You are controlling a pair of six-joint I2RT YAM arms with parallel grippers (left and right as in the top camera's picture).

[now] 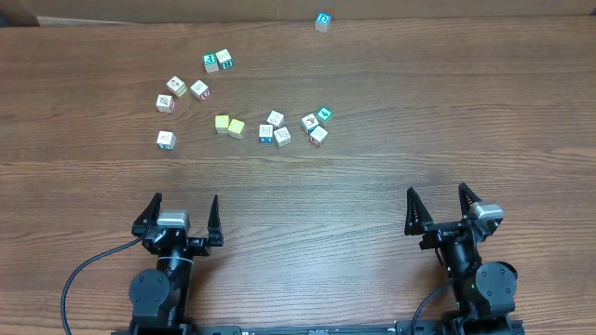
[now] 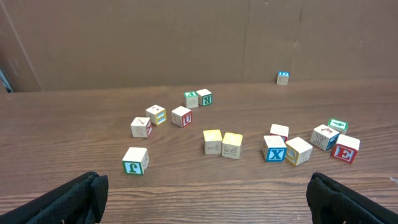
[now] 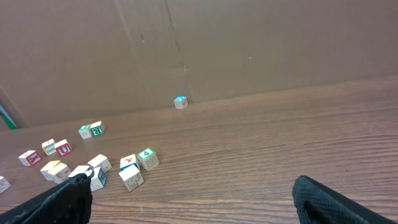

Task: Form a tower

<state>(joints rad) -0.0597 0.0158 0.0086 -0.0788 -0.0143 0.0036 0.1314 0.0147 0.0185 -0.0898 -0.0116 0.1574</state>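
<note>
A single cube, blue print on top, stands alone at the table's (image 1: 391, 167) far edge by the brown cardboard wall (image 2: 186, 37), well apart from the rest. Mid-table lie 14 loose cubes: 2 yellow cubes (image 1: 229, 125) touching side by side, and 12 cream printed cubes (image 1: 177, 86) scattered around them. The left gripper (image 1: 183, 207) and right gripper (image 1: 438, 200) sit at the near edge, both spread wide and holding nothing.
</note>
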